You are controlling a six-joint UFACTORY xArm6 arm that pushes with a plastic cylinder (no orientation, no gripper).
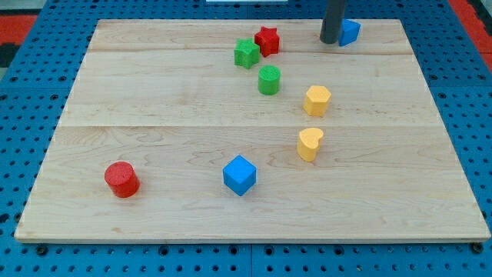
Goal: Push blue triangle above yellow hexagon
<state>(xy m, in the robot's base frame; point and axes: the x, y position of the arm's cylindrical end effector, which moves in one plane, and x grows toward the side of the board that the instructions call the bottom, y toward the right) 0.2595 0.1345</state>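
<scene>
The blue triangle [350, 31] lies near the top edge of the wooden board [154, 115], right of centre, partly hidden by my rod. My tip [330, 41] rests on the board right against the triangle's left side. The yellow hexagon [317, 101] stands lower down, below and slightly left of the triangle, about a third of the board's depth away from it.
A yellow heart [310, 144] sits just below the hexagon. A green cylinder [269, 80], a green star [246, 54] and a red star [267, 41] cluster left of my tip. A blue cube [239, 175] and a red cylinder [121, 179] lie near the bottom.
</scene>
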